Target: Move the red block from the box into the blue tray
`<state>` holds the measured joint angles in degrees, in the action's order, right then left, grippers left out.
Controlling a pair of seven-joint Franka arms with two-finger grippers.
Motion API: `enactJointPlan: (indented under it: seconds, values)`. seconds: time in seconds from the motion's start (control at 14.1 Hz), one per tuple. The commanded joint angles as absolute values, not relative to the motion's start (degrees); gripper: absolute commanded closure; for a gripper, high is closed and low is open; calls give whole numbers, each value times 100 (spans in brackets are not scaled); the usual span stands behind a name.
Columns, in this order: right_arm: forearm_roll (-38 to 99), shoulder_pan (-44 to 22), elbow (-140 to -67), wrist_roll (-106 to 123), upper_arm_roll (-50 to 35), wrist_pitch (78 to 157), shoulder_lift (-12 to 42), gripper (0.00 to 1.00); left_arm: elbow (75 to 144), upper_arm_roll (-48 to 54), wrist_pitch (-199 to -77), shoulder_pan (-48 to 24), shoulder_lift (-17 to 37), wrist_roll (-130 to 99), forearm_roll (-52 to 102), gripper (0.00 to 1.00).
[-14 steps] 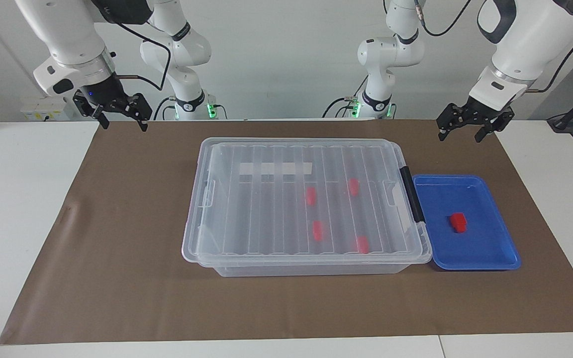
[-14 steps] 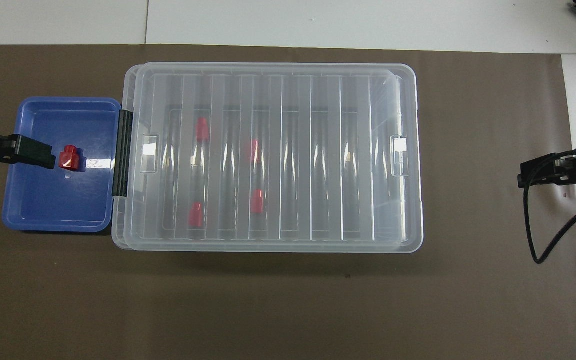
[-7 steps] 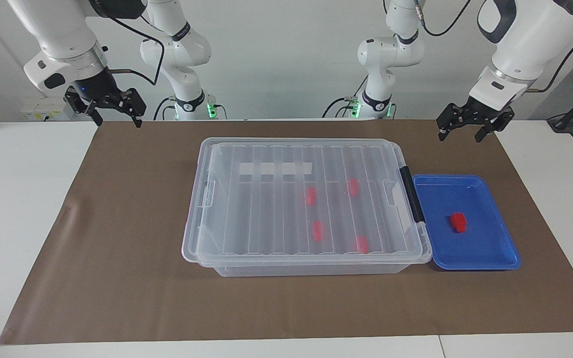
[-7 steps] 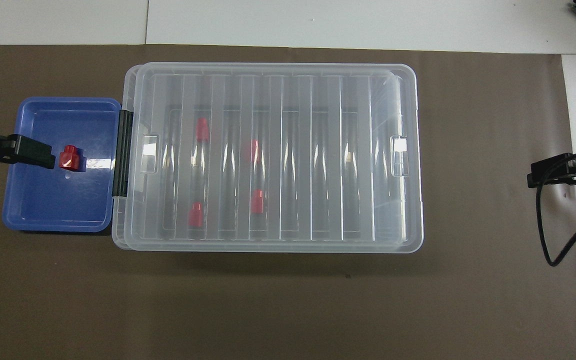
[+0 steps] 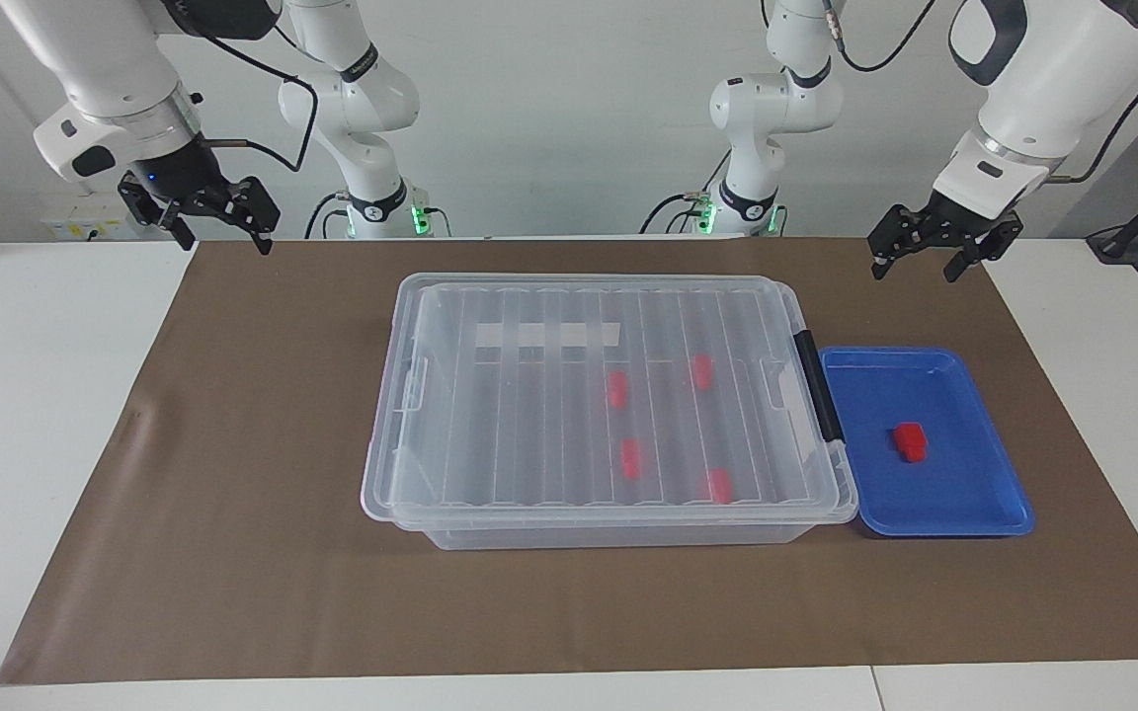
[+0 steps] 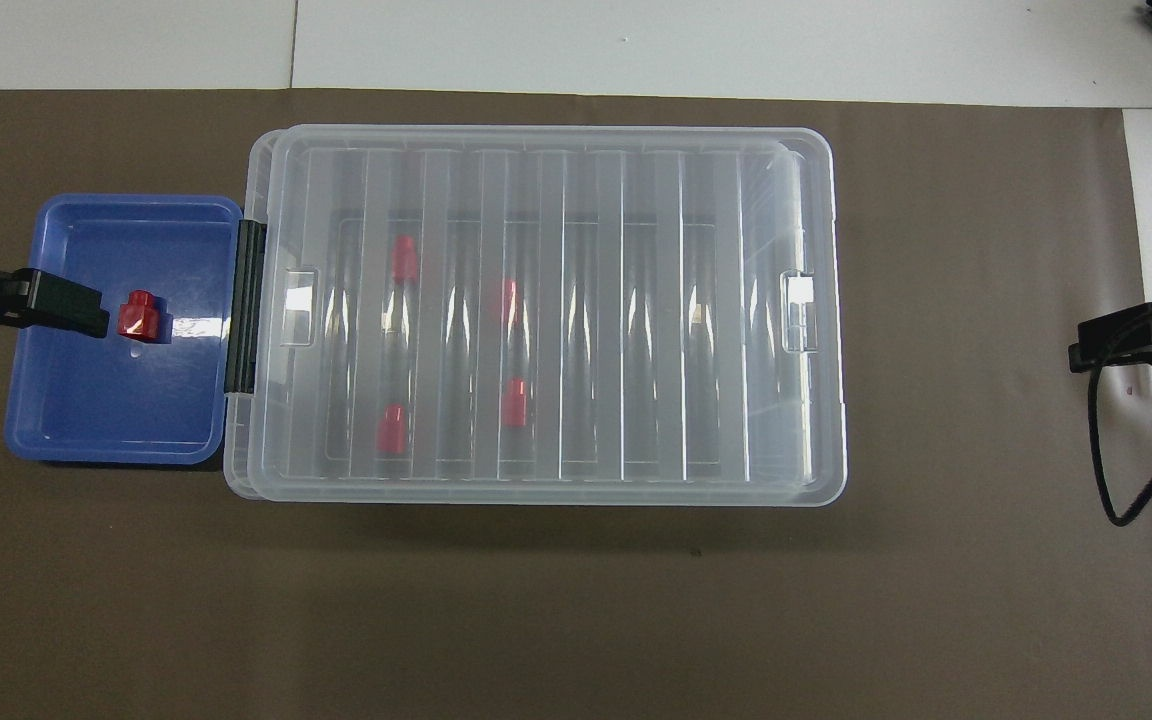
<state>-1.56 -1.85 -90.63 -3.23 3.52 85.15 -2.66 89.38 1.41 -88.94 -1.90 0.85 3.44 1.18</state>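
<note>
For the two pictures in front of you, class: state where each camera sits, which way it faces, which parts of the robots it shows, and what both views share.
Facing view: high across the table, looking toward the robots; both arms show, the left gripper and right gripper raised and open near their bases.
Overhead view: high above the robots' end, looking steeply down; only the left gripper's tip and the right gripper's tip show.
Shared: the closed box holding four red blocks, and beside it the blue tray holding one red block.
</note>
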Motion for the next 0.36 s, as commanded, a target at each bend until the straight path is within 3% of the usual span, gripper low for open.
enactJointPlan:
  seconds: [0.0,0.28]
  values:
    - [-105,-123,-9105,-255,316,8631,-290,0,9132,106,-9026,-211,-79,272,97,0]
    - [-97,-149,-9149,-281,316,8622,-316,0,9132,105,-9026,-211,-79,272,97,0]
